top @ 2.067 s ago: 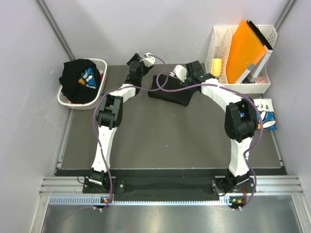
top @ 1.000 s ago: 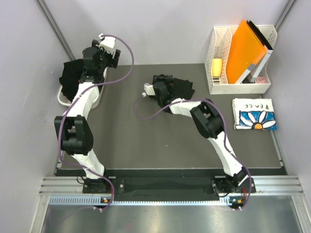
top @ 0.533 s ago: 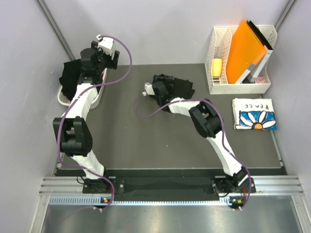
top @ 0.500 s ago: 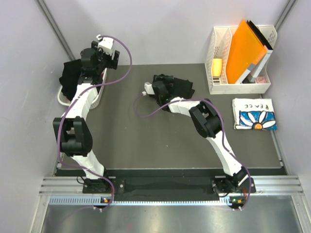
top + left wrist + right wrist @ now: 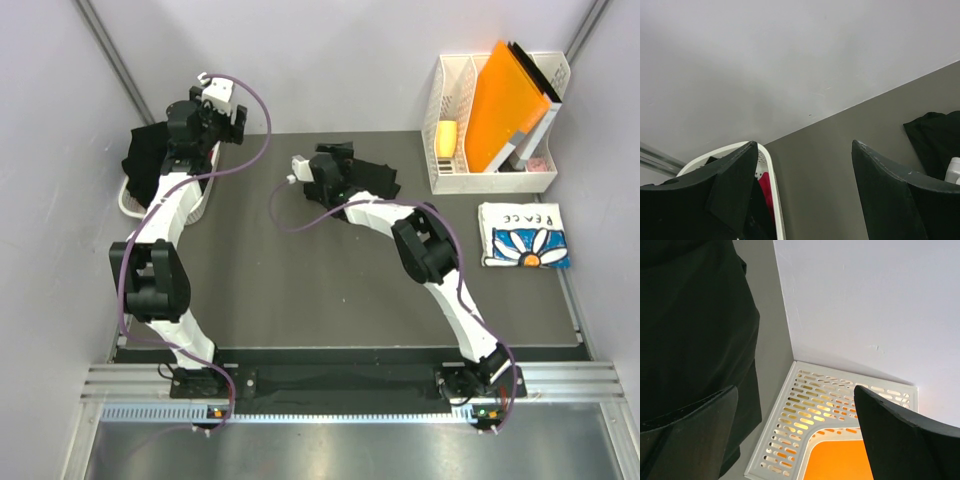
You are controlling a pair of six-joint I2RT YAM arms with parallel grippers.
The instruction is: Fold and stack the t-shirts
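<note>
My left fingers (image 5: 890, 195) stand apart, empty, by the white basket (image 5: 776, 200) with its curved rim, right fingers (image 5: 900, 440) likewise apart beside the soft, rumpled black tee (image 5: 375, 180), upper centre.

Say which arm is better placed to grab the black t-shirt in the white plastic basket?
Left, likely: left gripper hangs open at the white plastic basket; right gripper is by the folded black t-shirt.

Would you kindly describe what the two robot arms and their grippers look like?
Both the left arm and right arm have white links joined by black joint housings. A purple cable loops loosely along each. The left gripper and right gripper each have two broad, matte black fingers tapering toward the tips.
</note>
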